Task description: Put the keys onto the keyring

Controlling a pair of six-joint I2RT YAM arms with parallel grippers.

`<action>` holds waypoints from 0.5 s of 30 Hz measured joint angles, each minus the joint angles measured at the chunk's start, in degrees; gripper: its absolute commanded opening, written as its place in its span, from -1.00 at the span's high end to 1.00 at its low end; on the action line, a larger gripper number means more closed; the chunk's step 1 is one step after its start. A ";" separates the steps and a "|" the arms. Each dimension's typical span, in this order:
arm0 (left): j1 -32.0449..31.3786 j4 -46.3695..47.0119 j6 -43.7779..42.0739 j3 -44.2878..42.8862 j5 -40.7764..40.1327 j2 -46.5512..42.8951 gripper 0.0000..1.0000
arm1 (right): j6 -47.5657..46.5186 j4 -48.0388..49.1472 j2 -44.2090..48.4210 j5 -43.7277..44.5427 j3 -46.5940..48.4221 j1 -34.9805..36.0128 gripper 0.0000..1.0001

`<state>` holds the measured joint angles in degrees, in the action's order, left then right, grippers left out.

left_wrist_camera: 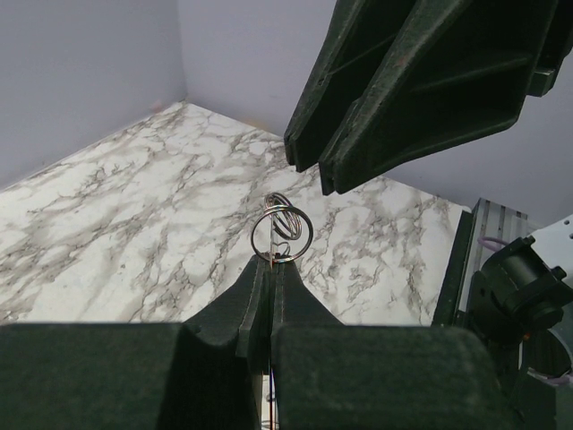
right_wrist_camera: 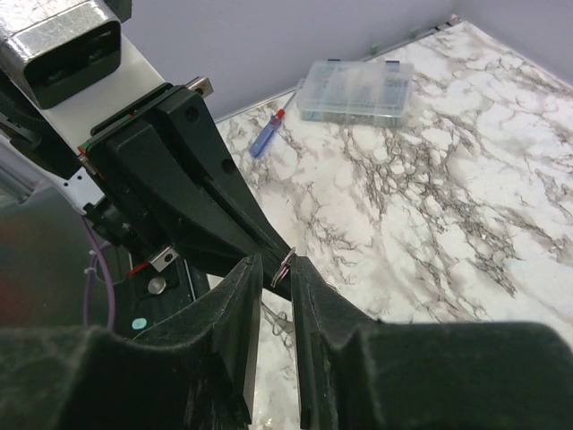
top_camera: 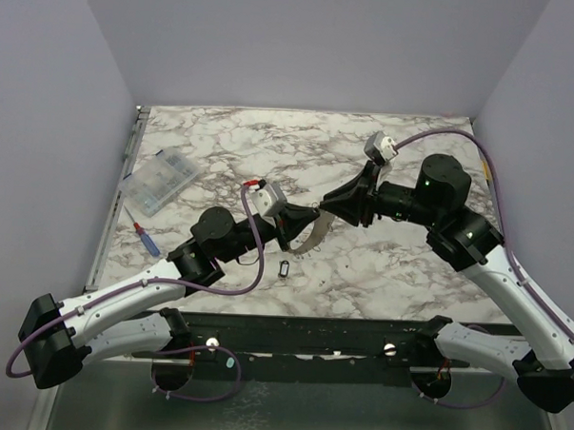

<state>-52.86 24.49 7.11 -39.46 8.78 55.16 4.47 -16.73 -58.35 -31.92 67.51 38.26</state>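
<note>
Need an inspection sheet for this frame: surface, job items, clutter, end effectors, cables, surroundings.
Surface: marble-patterned table top, with a metal rail along its left edge.
Job's things: the silvery wire keyring is held off the table. The key lies loose on the table below both end effectors, not on the ring.
Clutter: a clear plastic box at far left, and a red-and-blue tool just nearer the arms.
End effectors: the left end effector is shut on the keyring. The right end effector faces it with fingers slightly apart and tips close to the ring; contact unclear.
Cables: a purple cable loops along the left arm, and another along the right.
Surroundings: plain lavender walls; nothing else seen.
</note>
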 measured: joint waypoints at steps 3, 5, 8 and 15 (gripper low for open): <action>0.00 -0.02 -0.79 0.02 0.00 0.00 1.00 | 0.24 -1.27 -2.19 -0.66 1.84 0.00 0.46; 0.00 -0.28 -1.42 0.02 0.00 0.00 1.00 | 0.52 -2.80 -3.63 -0.96 3.43 0.00 0.48; 0.00 -0.74 -2.86 0.02 -0.02 0.02 1.00 | 0.72 -5.18 -5.64 -1.49 5.90 -0.02 0.54; 0.00 -1.68 -5.35 0.02 0.00 0.20 1.00 | 1.81 -8.74 -7.02 -3.30 7.43 0.00 0.64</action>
<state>-52.86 22.81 1.76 -39.44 8.78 55.35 6.28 -25.47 -65.36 -35.22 74.94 38.26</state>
